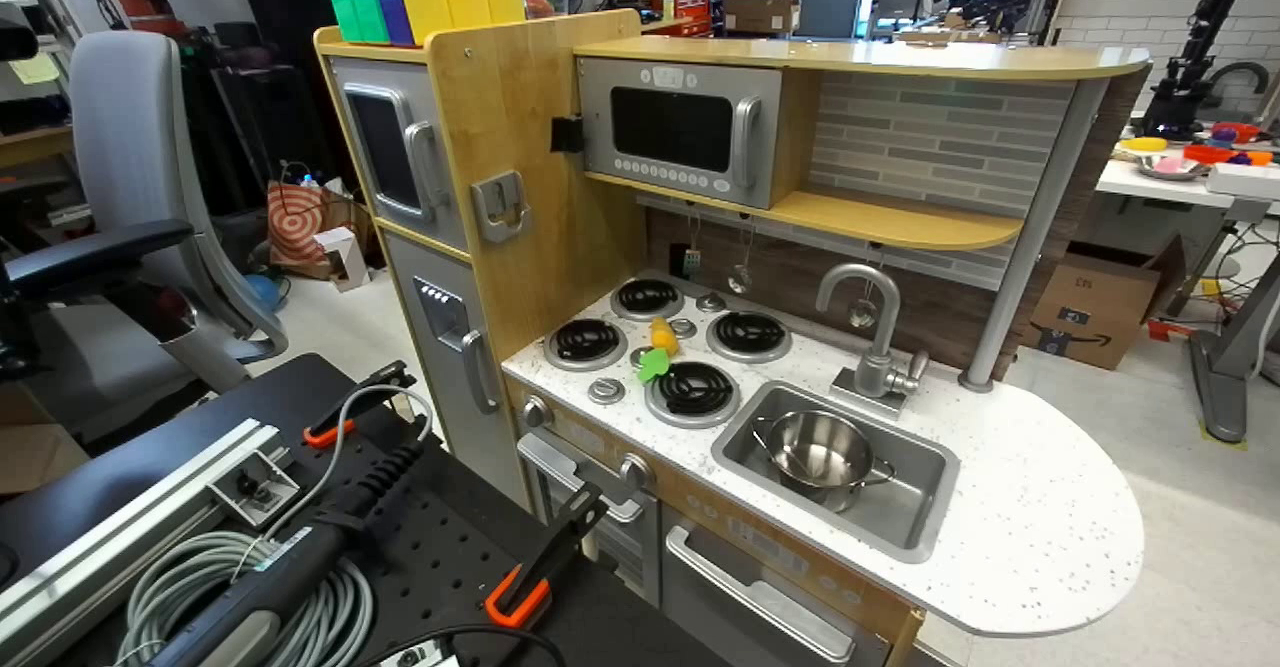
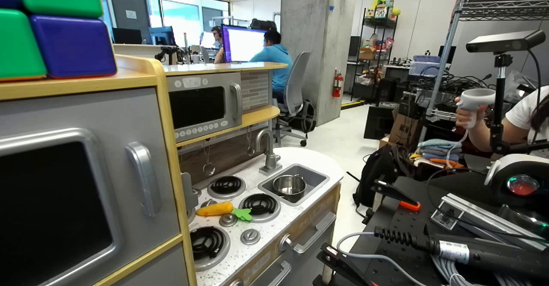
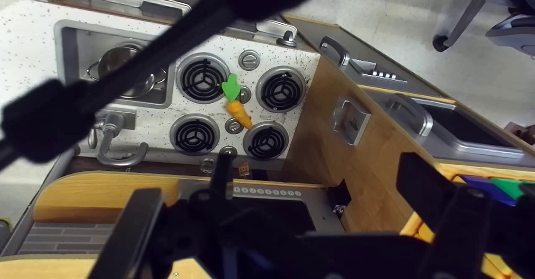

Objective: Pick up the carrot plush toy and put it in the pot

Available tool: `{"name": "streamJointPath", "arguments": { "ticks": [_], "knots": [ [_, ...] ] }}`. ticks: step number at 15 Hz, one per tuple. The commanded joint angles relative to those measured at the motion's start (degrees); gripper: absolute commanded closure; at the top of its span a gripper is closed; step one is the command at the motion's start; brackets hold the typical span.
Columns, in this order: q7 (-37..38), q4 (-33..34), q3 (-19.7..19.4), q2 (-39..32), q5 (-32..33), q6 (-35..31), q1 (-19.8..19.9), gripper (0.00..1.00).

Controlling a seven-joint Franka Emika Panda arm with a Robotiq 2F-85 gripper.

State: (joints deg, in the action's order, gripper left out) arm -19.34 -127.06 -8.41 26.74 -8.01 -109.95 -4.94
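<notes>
The gripper enters from the lower edge of the wrist view, its two fingers spread wide, with a broad gap between them and nothing held. Neither exterior view shows them. The carrot lies ahead of the fingertips and well apart from them, within their span but nearer the line of the finger at the wrist view's left. It rests among the knobs, its leafy top at the edge of a burner. The pot, partly hidden by a dark blurred bar, stands in the sink, farther ahead and out beyond that same finger; both exterior views show its mouth upward.

The step in hand is judged to be the approach to the carrot, with grasp, carry and release to follow. The microwave shows in the gap between the fingers, so the next move probably calls for travel forward, clear of it, before descent over the carrot. The carrot's length runs mostly away from the fingers; a slight turn should let them close across its orange body. Nearby knobs may obstruct the tips. The later carry should leave room for the tap.
</notes>
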Motion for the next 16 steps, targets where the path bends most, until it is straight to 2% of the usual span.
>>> {"name": "streamJointPath", "arguments": {
  "ticks": [1, 3, 6, 8, 11, 14, 16],
  "knots": [
    [0.61, -1.79, 1.18, -1.74, -0.49, -4.27, 1.28, 0.00],
    [-0.25, -4.32, 0.95, -4.38, -1.47, -10.81, 0.95, 0.00],
    [-3.43, -7.80, 0.36, -11.66, -3.55, -25.10, -0.17, 0.00],
    [-5.07, -9.98, 0.89, -17.37, -3.82, -34.66, -0.42, 0.00],
    [-4.73, -10.55, 2.83, -26.59, -2.62, -45.27, 0.18, 0.00],
    [1.07, -8.19, 5.47, -37.02, 1.70, -53.63, 1.48, 0.00],
    [7.10, -5.82, 5.29, -43.20, 6.53, -57.15, 1.29, 0.00]
  ]
}}
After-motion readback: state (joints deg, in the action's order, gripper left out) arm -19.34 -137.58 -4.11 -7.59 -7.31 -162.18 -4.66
